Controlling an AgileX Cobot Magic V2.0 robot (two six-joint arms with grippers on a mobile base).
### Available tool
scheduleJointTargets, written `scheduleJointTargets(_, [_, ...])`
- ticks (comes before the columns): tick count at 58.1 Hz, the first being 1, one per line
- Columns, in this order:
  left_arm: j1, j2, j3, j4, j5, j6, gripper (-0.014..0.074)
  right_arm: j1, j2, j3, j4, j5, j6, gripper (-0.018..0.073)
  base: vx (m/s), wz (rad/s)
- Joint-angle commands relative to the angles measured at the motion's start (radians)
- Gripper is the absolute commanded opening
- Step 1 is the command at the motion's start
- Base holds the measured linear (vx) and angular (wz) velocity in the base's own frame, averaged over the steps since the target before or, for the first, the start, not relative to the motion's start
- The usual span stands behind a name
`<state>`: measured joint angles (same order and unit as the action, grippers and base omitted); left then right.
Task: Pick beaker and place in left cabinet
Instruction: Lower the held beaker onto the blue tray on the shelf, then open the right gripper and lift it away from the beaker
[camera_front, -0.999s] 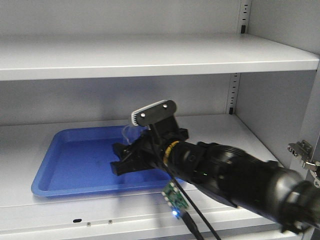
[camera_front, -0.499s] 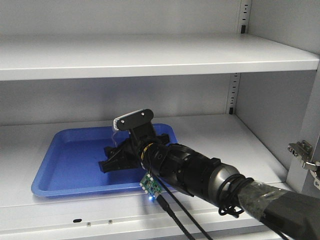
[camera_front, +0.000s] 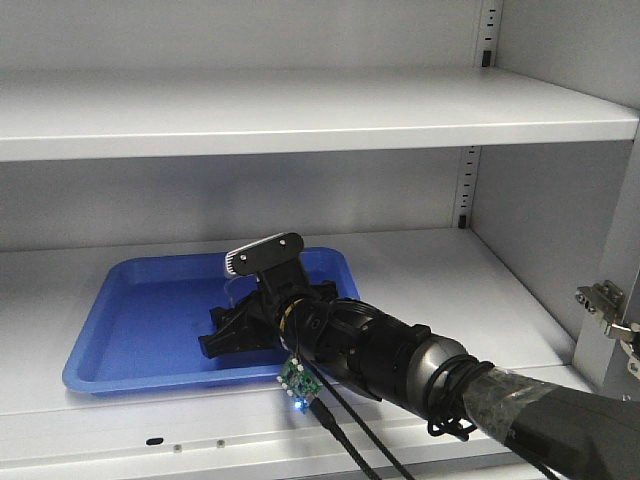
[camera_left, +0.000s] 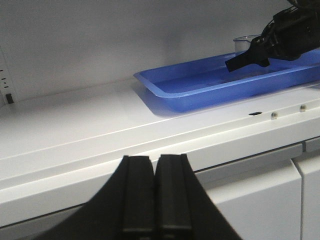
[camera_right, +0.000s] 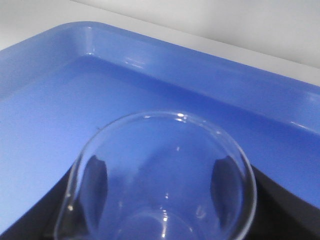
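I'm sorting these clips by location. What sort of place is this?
Probably a lab storage area: a light grey metal cabinet with wide flat shelves, a blue plastic tray on its shelf, and a small clear glass beaker in the right tool.

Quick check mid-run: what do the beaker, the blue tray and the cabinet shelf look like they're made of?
Beaker: clear glass by its look, with sharp highlights on the rim and tray blue showing through. Blue tray: probably moulded plastic, glossy, with rounded corners. Cabinet shelf: apparently painted sheet metal, matte light grey, with thin folded edges.

Right claw clamped, arm outstretched; left claw closed.
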<state>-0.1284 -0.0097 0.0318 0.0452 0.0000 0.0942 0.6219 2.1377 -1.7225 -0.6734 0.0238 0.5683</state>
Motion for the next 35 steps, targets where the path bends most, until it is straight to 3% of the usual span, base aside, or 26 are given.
scheduleJointTargets(1, [-0.001,-0.019,0.016,-0.003,-0.075,-0.003,0.0001,-0.003,-0.060,-0.035,0.000,-0.048,0.003,0.0214,0.00,0.00])
scheduleJointTargets(20, [-0.001,-0.019,0.016,-0.003,-0.075,-0.003,0.0001,-0.002,-0.066,-0.035,0.003,-0.046,0.004,0.0655,0.00,0.00])
scheduleJointTargets(25, [-0.001,-0.019,0.016,-0.003,-0.075,-0.003,0.0001,-0.001,-0.086,-0.035,0.007,-0.038,0.005,0.0692,0.00,0.00])
scheduleJointTargets(35, [-0.001,-0.019,0.016,-0.003,-0.075,-0.003,0.0001,-0.001,-0.140,-0.035,0.007,-0.037,0.005,0.0676,0.00,0.00])
